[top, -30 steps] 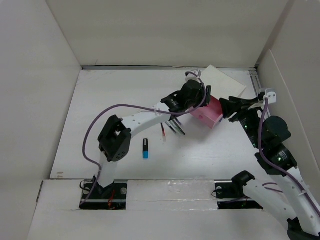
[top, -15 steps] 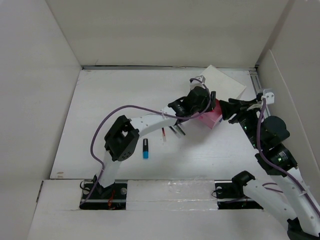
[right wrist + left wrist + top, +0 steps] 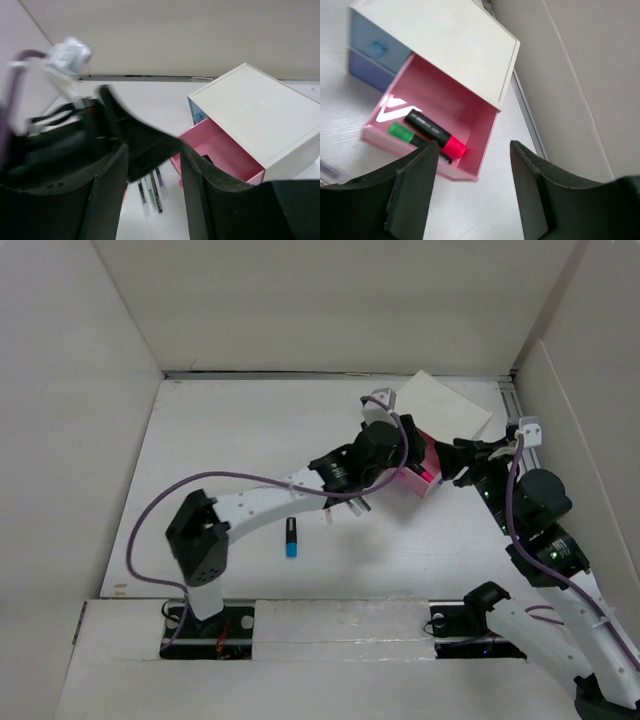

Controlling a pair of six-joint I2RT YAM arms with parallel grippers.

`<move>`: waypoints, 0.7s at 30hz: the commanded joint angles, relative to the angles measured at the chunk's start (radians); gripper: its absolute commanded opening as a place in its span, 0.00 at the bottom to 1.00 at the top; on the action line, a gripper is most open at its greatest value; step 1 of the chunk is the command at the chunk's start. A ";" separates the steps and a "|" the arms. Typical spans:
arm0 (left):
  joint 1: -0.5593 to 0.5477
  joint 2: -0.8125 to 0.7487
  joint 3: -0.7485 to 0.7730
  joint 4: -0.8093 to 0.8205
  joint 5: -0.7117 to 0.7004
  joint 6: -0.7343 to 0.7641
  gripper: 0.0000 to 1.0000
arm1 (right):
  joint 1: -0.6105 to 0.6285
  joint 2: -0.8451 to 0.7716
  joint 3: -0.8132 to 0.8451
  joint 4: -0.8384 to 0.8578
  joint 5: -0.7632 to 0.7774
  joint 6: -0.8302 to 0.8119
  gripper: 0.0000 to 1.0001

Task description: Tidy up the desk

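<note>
Counter [image 3: 220, 440], broad and rigid between white walls [image 3: 80, 440], carries a loose blue-tipped marker [image 3: 291, 538] that looks light, slick and best pinched mid-barrel, while left tool [image 3: 472, 146] and right tool [image 3: 152, 150] both gape empty by the pink drawer [image 3: 460, 172].

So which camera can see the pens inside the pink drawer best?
The left wrist camera. It looks down into the open pink drawer, showing a pink-capped marker and a green-capped marker. From the top, the left arm covers most of it; the right wrist view sees it sideways, contents barely showing.
</note>
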 commanded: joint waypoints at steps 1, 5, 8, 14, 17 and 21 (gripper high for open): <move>-0.011 -0.269 -0.140 0.087 -0.181 0.091 0.54 | 0.009 0.006 -0.012 0.063 -0.002 0.004 0.51; -0.011 -0.445 -0.295 -0.033 -0.289 0.113 0.34 | 0.009 0.035 -0.034 0.082 -0.013 0.006 0.28; -0.011 -0.537 -0.421 -0.243 -0.376 0.050 0.26 | 0.009 0.049 -0.048 0.097 -0.019 0.007 0.03; -0.011 -0.624 -0.683 -0.596 -0.380 -0.206 0.48 | 0.009 0.076 -0.111 0.151 -0.044 0.012 0.19; -0.011 -0.623 -0.804 -0.599 -0.276 -0.278 0.49 | 0.009 0.096 -0.122 0.166 -0.051 0.012 0.33; -0.011 -0.598 -0.913 -0.536 -0.200 -0.311 0.48 | 0.009 0.110 -0.122 0.174 -0.065 0.010 0.39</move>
